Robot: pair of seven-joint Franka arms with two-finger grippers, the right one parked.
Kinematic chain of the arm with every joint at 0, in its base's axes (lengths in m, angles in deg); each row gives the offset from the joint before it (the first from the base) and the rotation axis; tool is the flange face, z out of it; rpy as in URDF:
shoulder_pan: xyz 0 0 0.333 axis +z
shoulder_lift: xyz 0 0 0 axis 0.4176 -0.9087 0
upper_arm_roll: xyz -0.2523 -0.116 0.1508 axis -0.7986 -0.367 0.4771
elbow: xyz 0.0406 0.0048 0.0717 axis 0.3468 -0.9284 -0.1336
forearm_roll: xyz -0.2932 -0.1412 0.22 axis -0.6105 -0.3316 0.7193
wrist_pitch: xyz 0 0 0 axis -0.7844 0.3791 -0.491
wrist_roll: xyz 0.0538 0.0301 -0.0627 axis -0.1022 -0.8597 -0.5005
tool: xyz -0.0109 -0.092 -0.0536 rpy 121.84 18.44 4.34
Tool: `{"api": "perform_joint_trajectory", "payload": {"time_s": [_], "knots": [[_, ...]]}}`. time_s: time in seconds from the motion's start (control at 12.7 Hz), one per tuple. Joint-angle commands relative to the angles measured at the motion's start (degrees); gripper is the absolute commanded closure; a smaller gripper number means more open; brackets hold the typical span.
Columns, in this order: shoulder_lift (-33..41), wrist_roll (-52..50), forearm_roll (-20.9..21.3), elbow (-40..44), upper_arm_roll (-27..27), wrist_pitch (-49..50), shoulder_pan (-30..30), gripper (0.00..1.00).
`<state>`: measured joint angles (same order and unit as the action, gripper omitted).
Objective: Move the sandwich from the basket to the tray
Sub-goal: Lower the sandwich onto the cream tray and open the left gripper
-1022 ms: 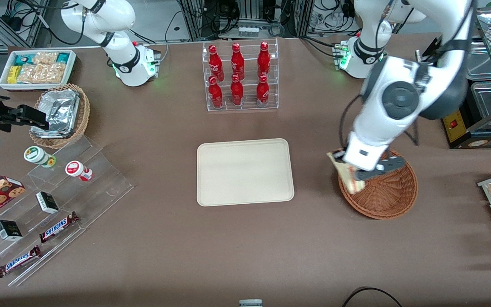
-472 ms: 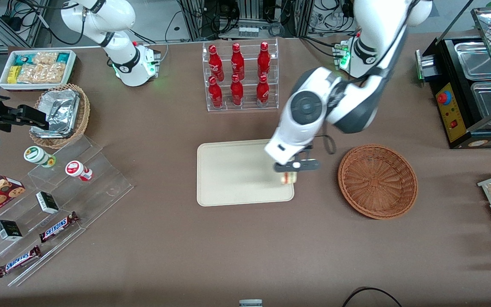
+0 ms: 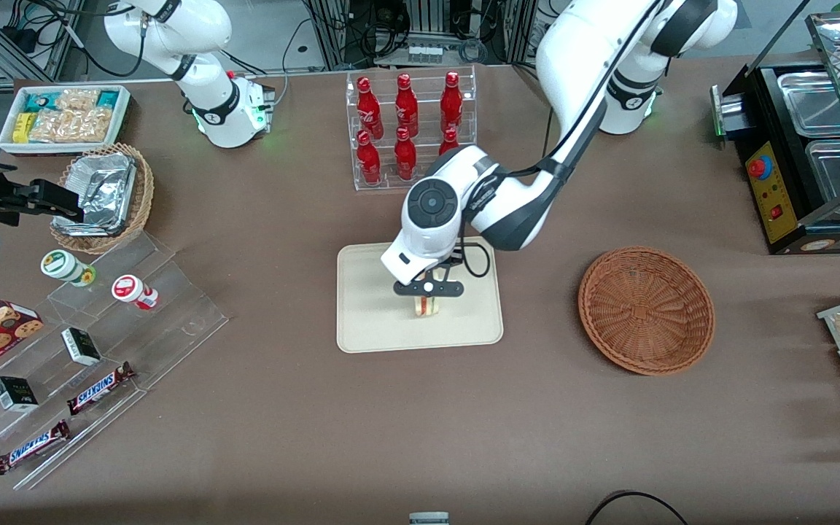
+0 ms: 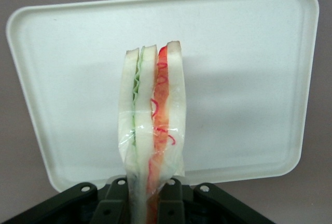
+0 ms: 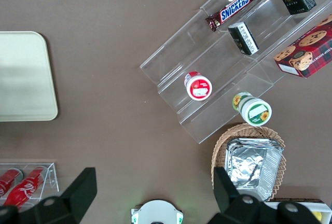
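Above the tray's middle, the wrapped sandwich is clamped on edge in the gripper, layers upright. It is held there for setting down, well clear of the wicker basket.

A lab mock-up of a snack shop: white robot arms bolted to a brown table, clear acrylic rack of red bottles, tiered acrylic shelf of chocolate bars, cable-strewn equipment racks.

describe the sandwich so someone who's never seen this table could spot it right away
Find the flat cream-beige rectangular tray at the table's middle, nearer the front camera than the rack of red bottles. Above it the left arm's black gripper is shut on a plastic-wrapped white-bread sandwich wedge. Only it shows green and red filling stripes.
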<state>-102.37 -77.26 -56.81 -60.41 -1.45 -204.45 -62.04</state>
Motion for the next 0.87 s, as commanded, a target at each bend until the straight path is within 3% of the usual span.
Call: {"api": "perform_joint_trajectory", "payload": {"time_s": [0.0,0.24,0.71,0.79], "knots": [[-3.9,-2.5,-0.3,5.3,0.8,0.0,-1.8,1.0],[-7.6,-4.6,2.4,8.4,0.8,-0.3,-3.5,1.0],[-10.4,-5.5,3.8,8.5,0.8,-0.9,-4.7,1.0],[-10.5,-5.6,3.8,8.0,0.8,-0.9,-4.7,0.68]]}}
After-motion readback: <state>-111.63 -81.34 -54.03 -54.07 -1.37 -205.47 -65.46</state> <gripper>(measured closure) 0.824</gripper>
